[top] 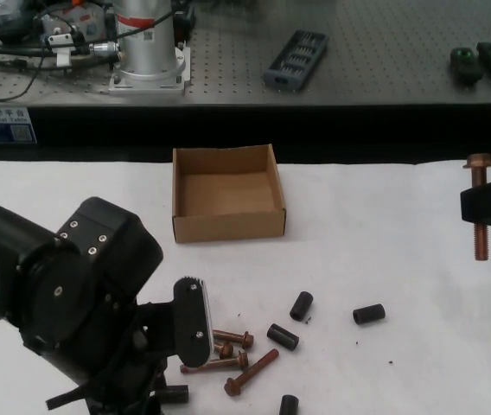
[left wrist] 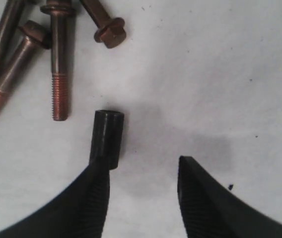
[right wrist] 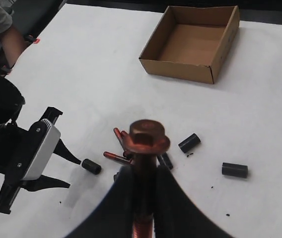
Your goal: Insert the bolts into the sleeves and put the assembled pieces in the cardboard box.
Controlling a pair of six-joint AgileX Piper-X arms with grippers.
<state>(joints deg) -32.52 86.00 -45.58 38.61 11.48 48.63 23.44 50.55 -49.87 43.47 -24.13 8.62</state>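
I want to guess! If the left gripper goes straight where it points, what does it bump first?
Probably the black sleeve, lying right ahead of one finger of the open left gripper, not between the two. Depth is unclear, so the white bench might come first.

Robotics lab. Behind the white-covered bench (top: 384,242) sits a metal breadboard table (top: 384,43) with a grid of holes. It carries cables (top: 3,43), a metal post (top: 146,39) on a base plate and a black rack (top: 296,59). A black robot arm (top: 64,285) stands over loose bolts (top: 252,370) and sleeves (top: 368,314).
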